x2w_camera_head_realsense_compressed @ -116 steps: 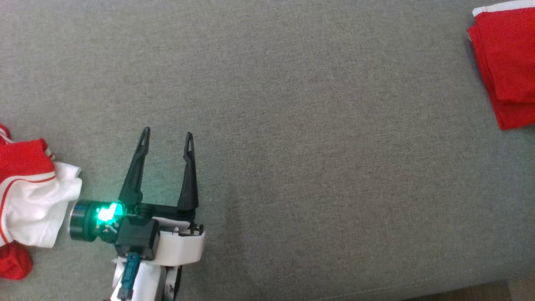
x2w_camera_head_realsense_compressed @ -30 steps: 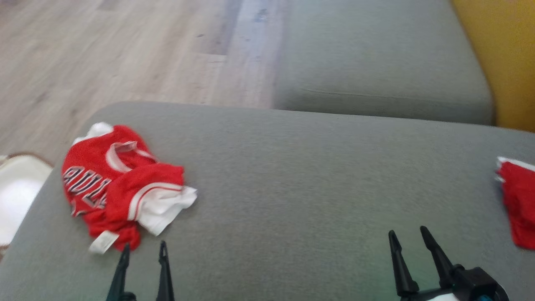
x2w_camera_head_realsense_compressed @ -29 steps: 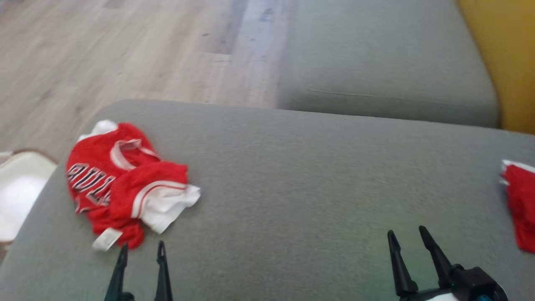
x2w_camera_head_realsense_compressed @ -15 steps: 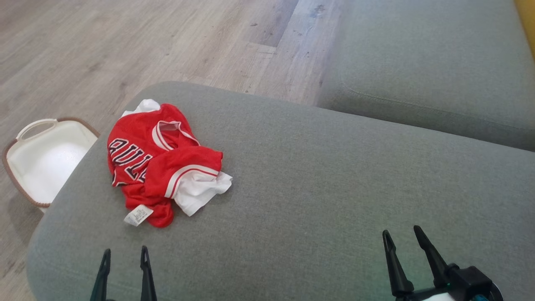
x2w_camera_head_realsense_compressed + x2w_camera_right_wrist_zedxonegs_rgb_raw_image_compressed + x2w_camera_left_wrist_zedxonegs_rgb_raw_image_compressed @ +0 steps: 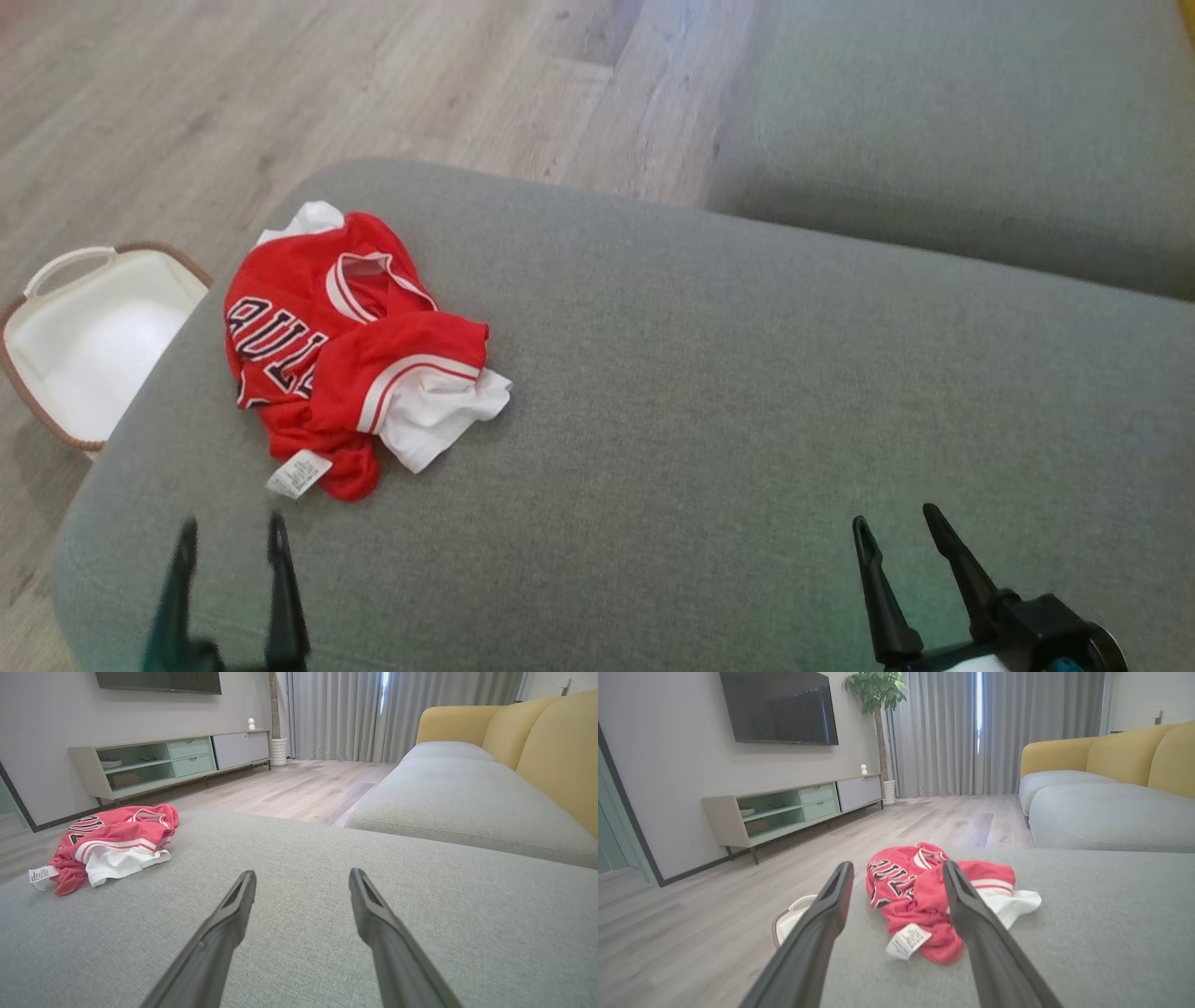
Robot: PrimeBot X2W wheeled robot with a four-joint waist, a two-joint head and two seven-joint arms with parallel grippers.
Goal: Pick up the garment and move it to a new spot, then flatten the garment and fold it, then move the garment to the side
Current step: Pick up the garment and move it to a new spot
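The garment (image 5: 350, 350) is a red and white jersey with dark lettering, crumpled near the left end of the grey cushion (image 5: 700, 392). A white label sticks out at its near edge. My left gripper (image 5: 231, 539) hovers open just short of it, nothing between its fingers. In the left wrist view the garment (image 5: 920, 896) lies straight ahead between the open fingers of the left gripper (image 5: 899, 870). My right gripper (image 5: 892, 527) stands open and empty over bare cushion at the lower right. From the right wrist view the garment (image 5: 112, 847) sits far left of the right gripper (image 5: 302, 875).
A white basket with a brown rim (image 5: 89, 331) stands on the wooden floor (image 5: 280, 84) left of the cushion. A second grey seat (image 5: 971, 140) lies beyond, with yellow backrests (image 5: 551, 746). A TV cabinet (image 5: 794, 807) lines the far wall.
The head camera has swung left and tilted, bringing the crumpled garment and basket into view. My left gripper has shifted left in the picture and looks blurred. The garment has not moved on the cushion.
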